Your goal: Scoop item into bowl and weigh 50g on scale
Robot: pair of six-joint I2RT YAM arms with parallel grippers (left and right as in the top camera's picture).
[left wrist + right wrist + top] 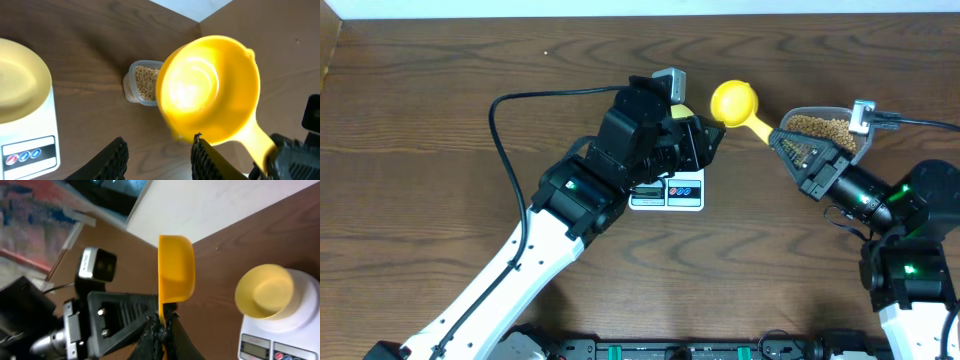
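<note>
Right jaws (clamped) grip scoop (176, 270); bowl (265, 290) sits apart on scale (305, 312).

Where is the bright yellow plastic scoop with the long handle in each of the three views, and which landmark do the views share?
Overhead: the bright yellow long-handled plastic scoop is upper centre, slightly right.
Left wrist: the scoop fills centre and right, hollow toward the camera.
Right wrist: the scoop is central, side-on, handle in the shut right gripper.
Shared landmark: the white rounded-rectangle digital scale, at centre, lower left, lower right.
</note>
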